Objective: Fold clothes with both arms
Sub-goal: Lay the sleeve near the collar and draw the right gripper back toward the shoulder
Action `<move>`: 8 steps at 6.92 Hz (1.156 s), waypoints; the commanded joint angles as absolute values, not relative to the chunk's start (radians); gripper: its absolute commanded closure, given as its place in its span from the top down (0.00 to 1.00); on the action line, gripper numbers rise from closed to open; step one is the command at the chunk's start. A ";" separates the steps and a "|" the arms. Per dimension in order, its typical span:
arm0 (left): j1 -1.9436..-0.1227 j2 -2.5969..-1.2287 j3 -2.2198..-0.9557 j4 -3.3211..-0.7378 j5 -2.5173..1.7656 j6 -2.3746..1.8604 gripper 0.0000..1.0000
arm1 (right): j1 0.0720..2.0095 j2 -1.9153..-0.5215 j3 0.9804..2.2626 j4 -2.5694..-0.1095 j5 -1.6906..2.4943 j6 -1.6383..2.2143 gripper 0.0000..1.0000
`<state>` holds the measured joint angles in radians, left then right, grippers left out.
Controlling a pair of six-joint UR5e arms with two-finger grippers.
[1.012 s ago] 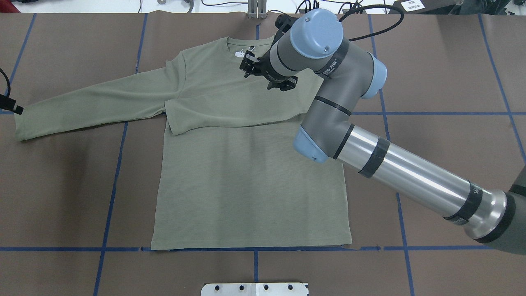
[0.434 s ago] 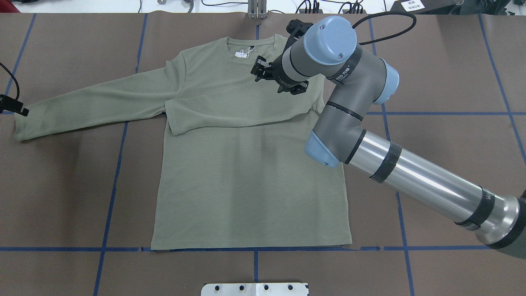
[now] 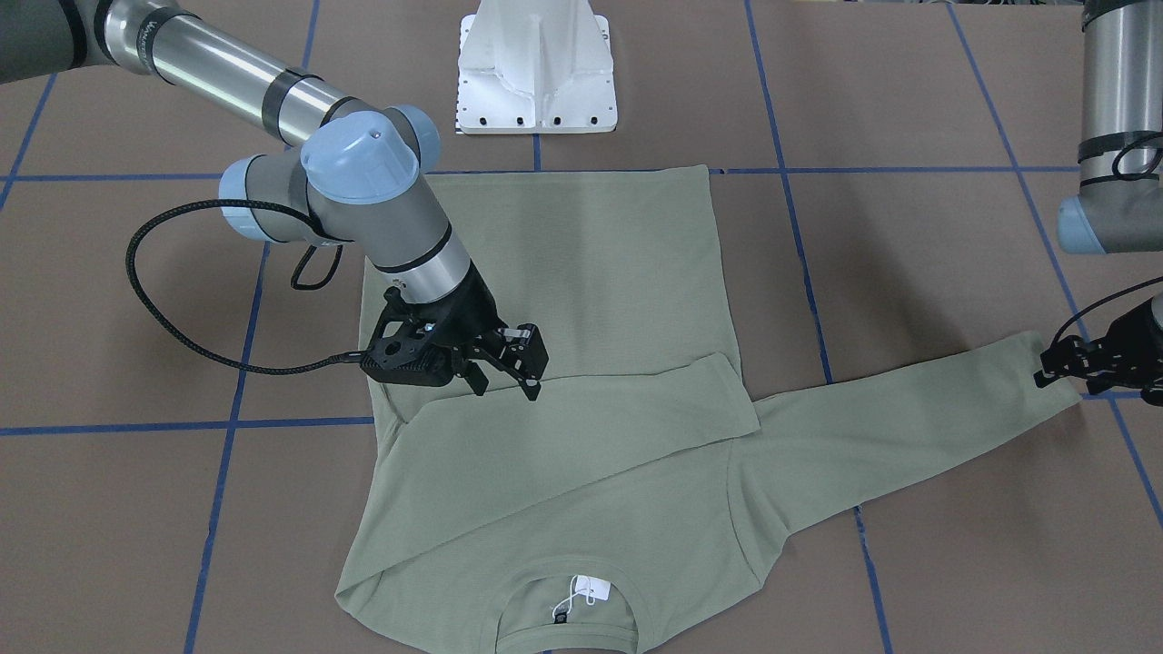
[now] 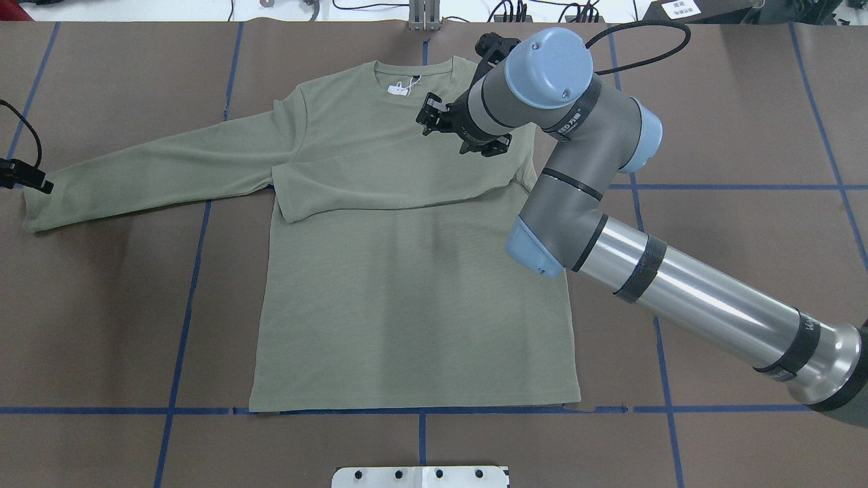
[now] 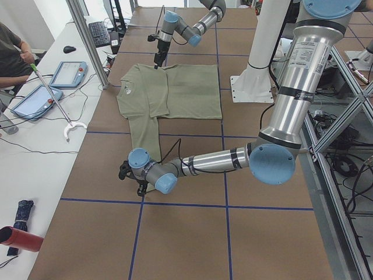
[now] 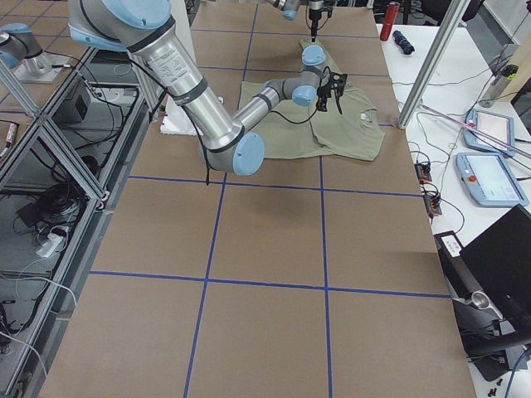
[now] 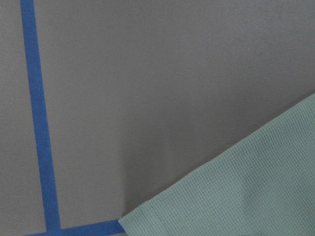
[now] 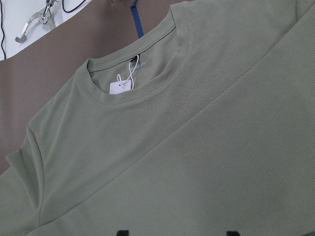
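Shirt [image 4: 407, 291] lies flat on the tabletop [image 4: 746, 135], front up, hem toward the robot, collar on the far side. A white tag [image 4: 400, 88] sits inside the neck.

One sleeve [image 4: 380, 183], the one on the robot's right, is folded across the chest, with its cuff near the opposite side seam. The other sleeve [image 4: 156, 166] stretches straight out to the robot's left, its cuff over a blue tape line [image 4: 203, 224].

Right hand [image 4: 460, 132] hangs above the upper chest, well short of the collar, over the folded sleeve's shoulder end. Its fingers are spread apart and it holds nothing. The wrist view shows the two dark fingertips [image 8: 122, 232] wide apart at the bottom edge, with only knit fabric and the neckline beyond them.

Left hand [image 4: 24, 177] is low at the very end of the outstretched sleeve, right by the cuff corner. It is spread; whether it touches the cloth – cannot tell. Its wrist view shows only the cuff corner [image 7: 236, 196], bare tabletop and tape.
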<state>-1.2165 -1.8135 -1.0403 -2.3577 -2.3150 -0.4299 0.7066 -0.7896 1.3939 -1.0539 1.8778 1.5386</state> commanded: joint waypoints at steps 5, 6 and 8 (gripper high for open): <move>-1.215 -1.815 -1.025 -2.358 -2.313 -0.431 0.72 | 0.716 -0.827 1.434 -1.054 1.890 1.537 0.73; -1.215 -1.815 -1.025 -2.358 -2.313 -0.428 0.71 | 0.716 -0.828 1.434 -1.054 1.890 1.537 0.73; -1.215 -1.813 -1.026 -2.358 -2.313 -0.434 0.56 | 0.716 -0.828 1.436 -1.054 1.890 1.537 0.73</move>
<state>-1.2149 -1.8137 -1.0249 -2.3570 -2.3133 -0.4302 0.7164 -0.8272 1.4344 -1.0539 1.8899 1.5370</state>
